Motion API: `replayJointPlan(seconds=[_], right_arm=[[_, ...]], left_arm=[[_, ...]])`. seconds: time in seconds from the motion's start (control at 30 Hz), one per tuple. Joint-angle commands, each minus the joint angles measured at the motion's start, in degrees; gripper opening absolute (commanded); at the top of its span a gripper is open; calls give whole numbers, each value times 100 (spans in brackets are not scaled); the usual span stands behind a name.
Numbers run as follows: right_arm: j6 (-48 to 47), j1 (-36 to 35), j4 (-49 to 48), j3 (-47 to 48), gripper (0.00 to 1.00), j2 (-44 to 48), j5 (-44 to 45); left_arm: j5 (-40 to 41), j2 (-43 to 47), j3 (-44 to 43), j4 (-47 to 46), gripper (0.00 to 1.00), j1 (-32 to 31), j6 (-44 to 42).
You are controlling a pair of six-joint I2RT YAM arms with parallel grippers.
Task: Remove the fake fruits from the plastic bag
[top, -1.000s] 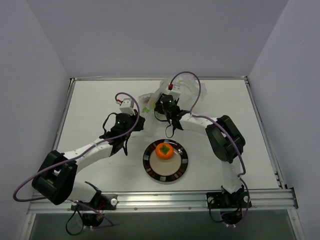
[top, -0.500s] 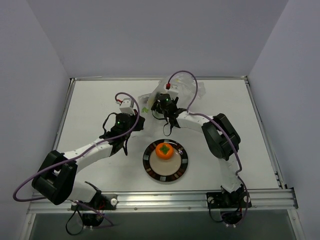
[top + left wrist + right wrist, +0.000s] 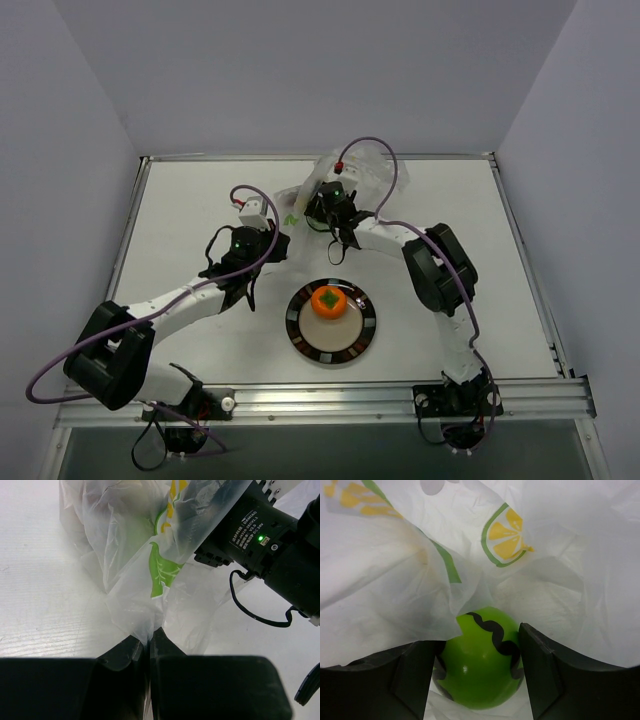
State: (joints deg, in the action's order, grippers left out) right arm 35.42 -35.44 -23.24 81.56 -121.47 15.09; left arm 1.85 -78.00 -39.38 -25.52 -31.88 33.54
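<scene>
The plastic bag [image 3: 362, 176] lies at the back of the table, clear with lemon and leaf prints. My left gripper [image 3: 283, 232] is shut on the bag's near edge [image 3: 135, 555], and its jaws [image 3: 148, 635] pinch the film. My right gripper [image 3: 322, 197] reaches inside the bag. In the right wrist view its fingers [image 3: 480, 641] press both sides of the bright green fruit [image 3: 480, 680], which has a black wavy stripe, with bag film [image 3: 395, 580] draped around it. The orange fruit [image 3: 330, 301] with a green top sits on the plate. The maroon fruit is hidden.
The round black-rimmed plate [image 3: 298, 338] stands at the front centre between the two arms. The right arm's black wrist [image 3: 260, 545] lies close beside the left gripper. Raised metal rails edge the table.
My right gripper has moved down and left, deeper into the bag. The left arm and the orange fruit on the plate have not moved.
</scene>
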Motion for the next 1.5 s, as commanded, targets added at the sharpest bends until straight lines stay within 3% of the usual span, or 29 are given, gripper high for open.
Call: replayJointPlan(seconds=[0.0,0.33,0.53,0.8,0.93,1.0,1.13,1.3,1.47], right_arm=[[105,46,40,-139,35,70,-235],[-211,-24,-1498,-1536,31,1844,-454],[-202,-42,-1691,-2161,31,2433,-753],[-220,37,-2799,-2795,32,2690,-1351],[-193,37,-2748,-2540,31,2760,-1429],[-220,37,-2589,-2400,32,2795,-1877],[-272,-33,-1791,-2381,32,3085,-2151],[-869,-445,-332,-2557,32,3533,-457],[-1168,-613,-961,-2891,32,3999,-989]], left_arm=[[79,74,-61,-41,3,-29,-58],[88,101,-35,-67,2,-20,-49],[123,144,-9,-76,2,-20,-32],[53,127,0,-129,2,-29,12],[105,153,9,-94,2,-29,-14],[149,179,9,-85,3,-20,-23],[193,258,53,-85,2,-20,30],[211,557,105,-85,2,-20,345],[351,619,71,-226,2,-29,469]])
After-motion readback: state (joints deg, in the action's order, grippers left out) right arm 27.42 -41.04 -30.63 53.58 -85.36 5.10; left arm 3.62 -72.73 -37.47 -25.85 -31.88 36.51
